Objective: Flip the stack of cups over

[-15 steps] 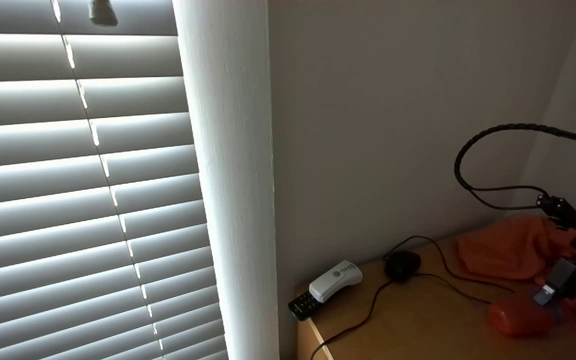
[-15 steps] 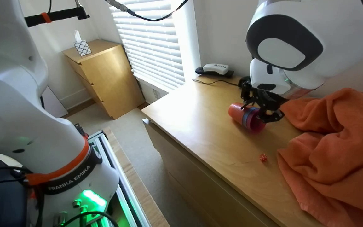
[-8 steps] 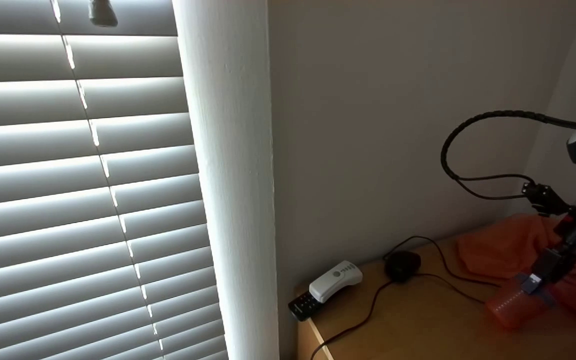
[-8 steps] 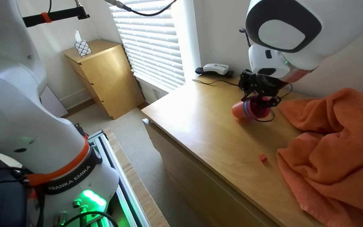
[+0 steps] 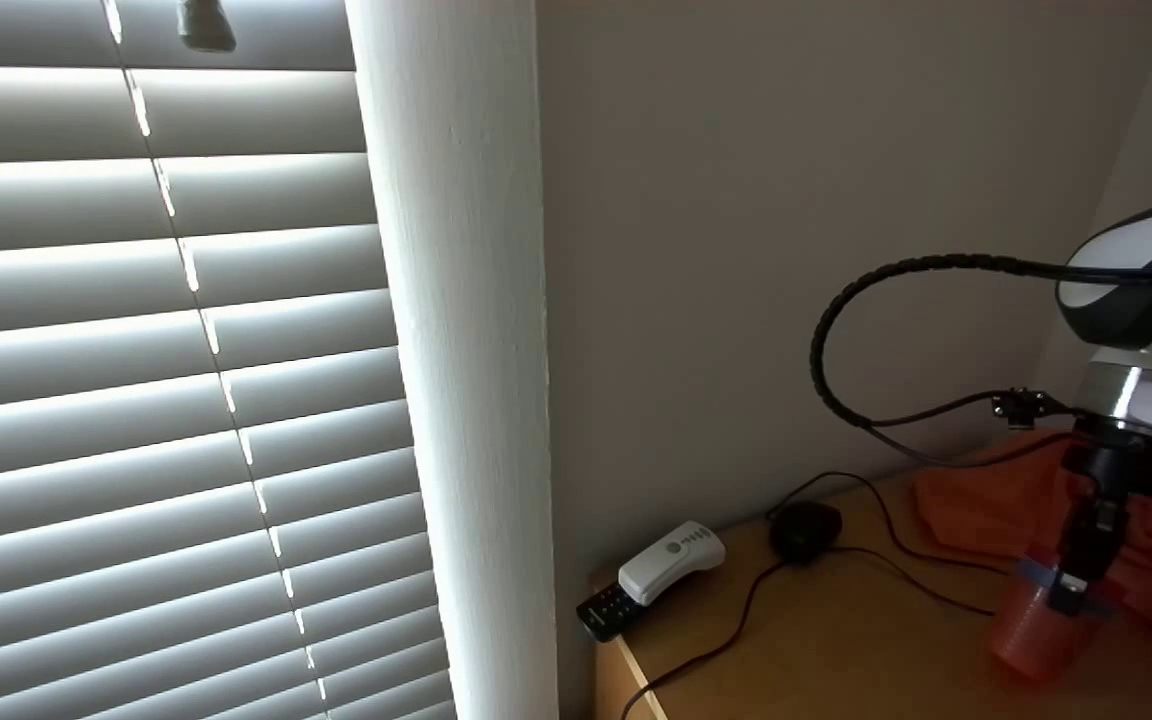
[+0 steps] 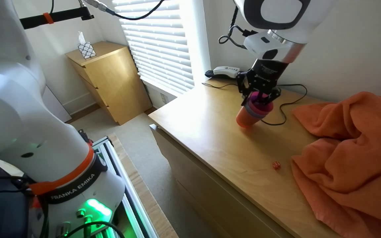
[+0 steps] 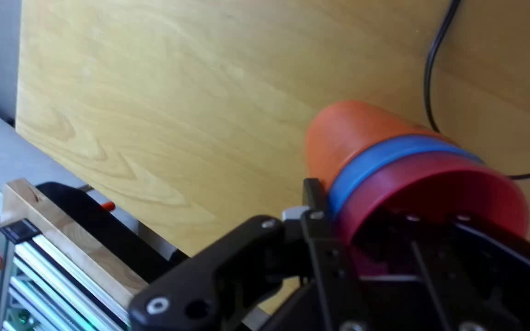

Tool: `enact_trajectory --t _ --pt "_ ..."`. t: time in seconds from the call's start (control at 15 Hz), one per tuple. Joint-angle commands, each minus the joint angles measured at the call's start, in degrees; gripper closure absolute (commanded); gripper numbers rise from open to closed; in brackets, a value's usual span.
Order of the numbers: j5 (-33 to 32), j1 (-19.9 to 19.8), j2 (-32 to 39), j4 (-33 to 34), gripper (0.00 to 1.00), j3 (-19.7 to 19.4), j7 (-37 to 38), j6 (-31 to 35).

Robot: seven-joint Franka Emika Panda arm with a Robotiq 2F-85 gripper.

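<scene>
The stack of nested cups shows orange at its closed end, then a blue band, then a pink-red rim. It is in both exterior views point(image 5: 1031, 635) point(image 6: 247, 116) and in the wrist view point(image 7: 354, 131). Its open end faces up toward the gripper; the stack is tilted, with its closed end low at the wooden top point(image 6: 207, 129). Whether that end touches the wood is unclear. My gripper point(image 6: 252, 100) is shut on the stack's wall at the rim, one finger outside and the other inside the mouth. The inner fingertip is hidden in the dark interior.
A crumpled orange cloth point(image 6: 346, 158) lies on the right of the dresser top. A small red die point(image 6: 276, 165) lies near the front edge. A white remote point(image 5: 673, 562) on a black one and a black device point(image 5: 805, 531) with cable lie by the wall.
The gripper has turned from a greater tilt to pointing more downward. The cup stack has swung with it from lying on its side to tilted with its open end up.
</scene>
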Motion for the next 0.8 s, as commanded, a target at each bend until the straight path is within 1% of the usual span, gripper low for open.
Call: enact_trajectory --t 0.0,0.13,0.27,0.4,0.6,0.67,0.73 --pt "-9.65 2.25 -2.95 -3.3 0.97 0.95 -0.37 2.35" --pt "-14.57 3.41 -4.12 -4.7 0.97 1.51 -0.78 4.58" --pt "-18.19 4.4 -5.32 -6.94 0.97 2.08 -0.25 9.5" --pt "-20.08 4.96 -6.18 -9.23 0.97 2.73 0.35 14.77" --pt "-20.0 5.12 -7.63 -11.68 0.97 3.73 -0.11 18.18" --pt "-19.26 4.93 -8.14 -12.21 0.62 4.17 -0.94 18.47" --pt "-18.68 4.76 -8.67 -12.75 0.61 4.54 -1.59 19.11"
